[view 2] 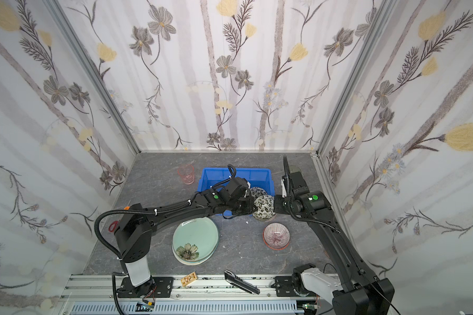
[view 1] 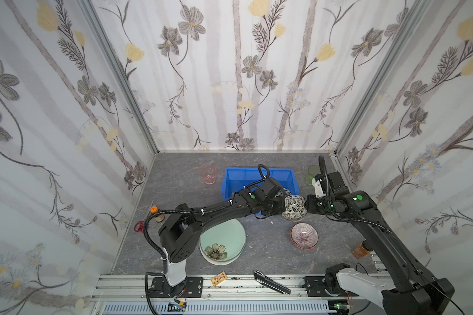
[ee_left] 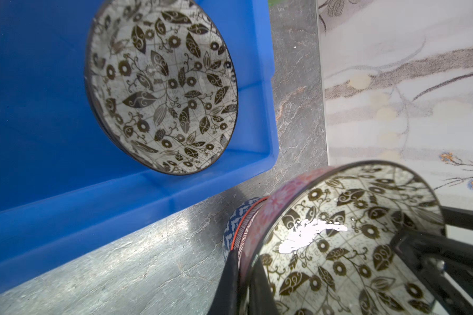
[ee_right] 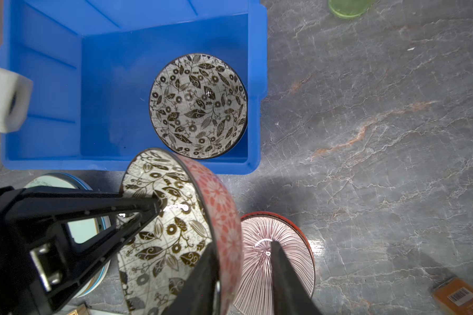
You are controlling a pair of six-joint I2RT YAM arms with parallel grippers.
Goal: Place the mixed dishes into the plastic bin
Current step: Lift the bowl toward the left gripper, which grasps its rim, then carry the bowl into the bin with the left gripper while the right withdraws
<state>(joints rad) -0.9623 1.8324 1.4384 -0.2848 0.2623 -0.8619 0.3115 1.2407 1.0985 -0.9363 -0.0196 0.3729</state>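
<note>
While passing the black-and-white leaf-patterned ceramic bowl with the pink floral outside (view 1: pixel 294 206) from arm to arm, keep the left end effector (ee_left: pixel 245 259) pinched shut on the rim, with one finger inside the wall and one outside, as in the left wrist view. Treat the right end effector (ee_right: pixel 242 245) as open: fingers apart astride the opposite rim, with the outer finger clear of the wall in the right wrist view. Locate the bowl in the air between the two arms, tipped on edge. Place it just near of the near right corner of the bright blue rectangular plastic bin (view 1: pixel 230 171), above the grey marbled counter (view 1: pixel 271 245).

Draw the right end effector straight back to the right before moving anything else, without brushing the rim. Then carry the bowl far and left over the bin wall, clearing the lip with margin. Level the bowl before lowering. Aim for the bare blue floor left of the matching leaf-patterned bowl (ee_right: pixel 198 106) at the right side of the bin, or nest into it squarely. Avoid rim-on-rim contact. Expect a one-sided rim pinch on glazed ceramic to pivot or slip, so move slowly and without jerks. Open only with the base supported. Mind the striped pink bowl with the red outside (view 1: pixel 303 236), on the counter just near of the handover point, and avoid dipping toward it.
</note>
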